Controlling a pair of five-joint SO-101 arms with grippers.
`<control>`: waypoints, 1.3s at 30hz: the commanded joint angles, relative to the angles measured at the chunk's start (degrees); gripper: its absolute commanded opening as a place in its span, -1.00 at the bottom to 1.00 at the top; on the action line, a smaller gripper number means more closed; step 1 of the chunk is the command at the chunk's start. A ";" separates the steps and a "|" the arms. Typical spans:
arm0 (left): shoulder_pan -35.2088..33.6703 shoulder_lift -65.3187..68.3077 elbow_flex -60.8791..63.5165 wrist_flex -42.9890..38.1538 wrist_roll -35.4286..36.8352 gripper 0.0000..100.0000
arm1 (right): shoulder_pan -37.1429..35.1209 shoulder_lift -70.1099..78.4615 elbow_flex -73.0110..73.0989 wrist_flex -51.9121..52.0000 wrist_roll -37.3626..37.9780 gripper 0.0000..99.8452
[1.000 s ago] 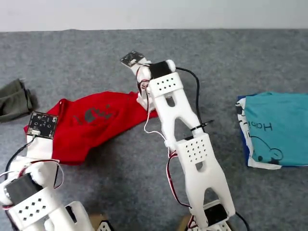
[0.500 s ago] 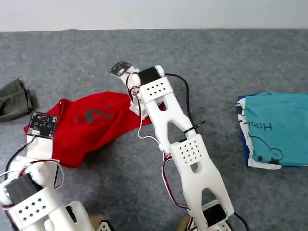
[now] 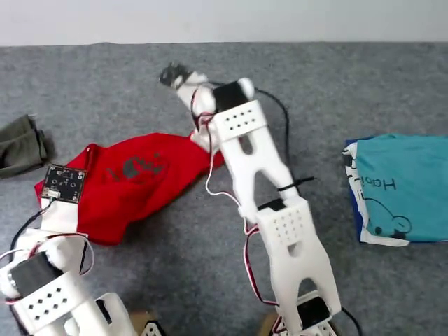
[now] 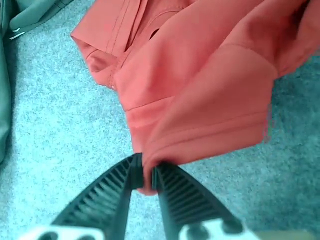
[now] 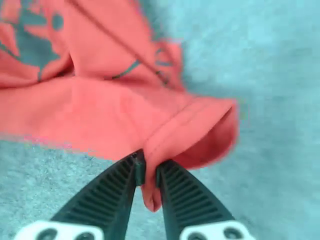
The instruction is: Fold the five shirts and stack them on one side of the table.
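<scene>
Red shirt (image 3: 133,178) lies crumpled on the grey tabletop (image 3: 336,91), left of centre, with both arms on it. Left claw (image 4: 145,175) is pinched narrow on a folded hem edge at the shirt's near-left end. Right claw (image 5: 146,172) is clamped the same way on a rolled edge at the far-right corner.

Key relation: the shirt's long axis runs diagonally between the two claws, from near-left by the left arm's base up to far-right under the right arm's wrist. The cloth between them is slack and bunched, not taut.

My read: the next move is a spread or flatten, so the claws need to pull apart along that diagonal, keeping height matched.

Finished stack, teal shirt (image 3: 402,182) on top, sits at the right edge, well apart from the red shirt and beyond the right arm. Dark green garment (image 3: 21,143) sits at the left edge, just beside the red shirt's left end. Snag risk if the left claw swings outward.
</scene>
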 commanded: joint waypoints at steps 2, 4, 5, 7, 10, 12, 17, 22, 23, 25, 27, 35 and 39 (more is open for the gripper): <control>-0.18 -0.79 -6.99 -1.05 2.02 -0.99 | 1.54 -14.20 -1.14 2.42 0.53 -0.98; 0.09 -0.53 -12.00 -1.05 4.75 -0.99 | 1.63 -18.51 -1.14 2.42 0.44 -0.98; 0.18 -0.44 -14.64 -1.23 5.80 -0.99 | 1.71 -20.53 -1.14 2.42 0.35 -0.98; 1.23 -0.44 -19.30 -1.49 6.95 -0.99 | 1.71 -24.57 -1.14 2.42 0.26 -0.98; 4.75 -0.44 -25.45 -1.49 8.62 -0.99 | 1.71 -30.11 -1.23 2.33 0.26 -0.98; 7.21 -0.44 -29.76 -1.85 9.93 -0.99 | 2.59 -33.71 -1.23 2.33 0.26 -0.98; 9.58 -0.35 -38.81 -10.99 10.90 -0.99 | 7.25 -42.24 -1.32 2.24 0.18 -0.98; 9.67 -0.26 -44.00 -24.00 10.90 -0.99 | 13.49 -51.38 -1.23 2.24 0.18 -0.98; 9.67 -0.26 -44.44 -26.37 10.81 -0.99 | 14.55 -53.23 -1.23 2.24 0.18 -0.98; 9.67 -0.26 -45.41 -30.15 10.64 -0.99 | 16.75 -56.66 -1.23 2.24 0.18 -0.98; 9.67 -0.26 -46.99 -32.79 10.55 -0.99 | 18.77 -59.65 -1.23 2.24 0.18 -0.98; 9.85 -0.26 -60.79 -34.46 8.09 -0.99 | 23.96 -69.32 -1.05 2.42 0.26 -0.98; 9.85 -0.26 -65.10 -37.01 8.09 -0.99 | 25.80 -75.56 5.54 2.42 0.44 -0.98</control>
